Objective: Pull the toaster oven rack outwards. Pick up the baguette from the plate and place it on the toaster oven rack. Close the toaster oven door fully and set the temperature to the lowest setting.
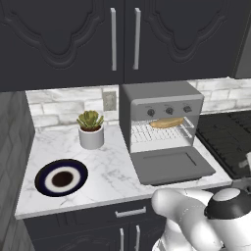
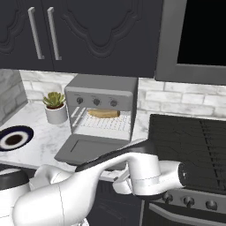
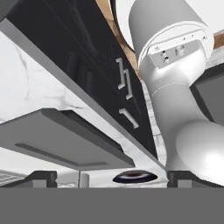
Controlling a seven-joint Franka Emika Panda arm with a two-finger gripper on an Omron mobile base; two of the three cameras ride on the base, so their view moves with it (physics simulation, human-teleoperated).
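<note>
The toaster oven [image 1: 162, 100] stands on the marble counter with its door [image 1: 171, 165] folded down flat. The baguette [image 1: 166, 122] lies on the toaster oven rack [image 1: 159, 132] inside the opening, and it also shows from the right as the baguette [image 2: 103, 113]. The plate [image 1: 62, 177] sits bare at the counter's front left. My gripper [image 3: 113, 177] is open, with dark fingertips [image 3: 41, 176] far apart and nothing between them. It hangs low by the counter front and looks along the lowered door [image 3: 65, 140] towards the plate [image 3: 134, 176].
A potted succulent [image 1: 90, 128] stands left of the oven near the wall. A dark stove [image 2: 194, 141] lies right of the oven. Dark upper cabinets hang above, and drawers with silver handles [image 3: 127, 83] run below the counter edge.
</note>
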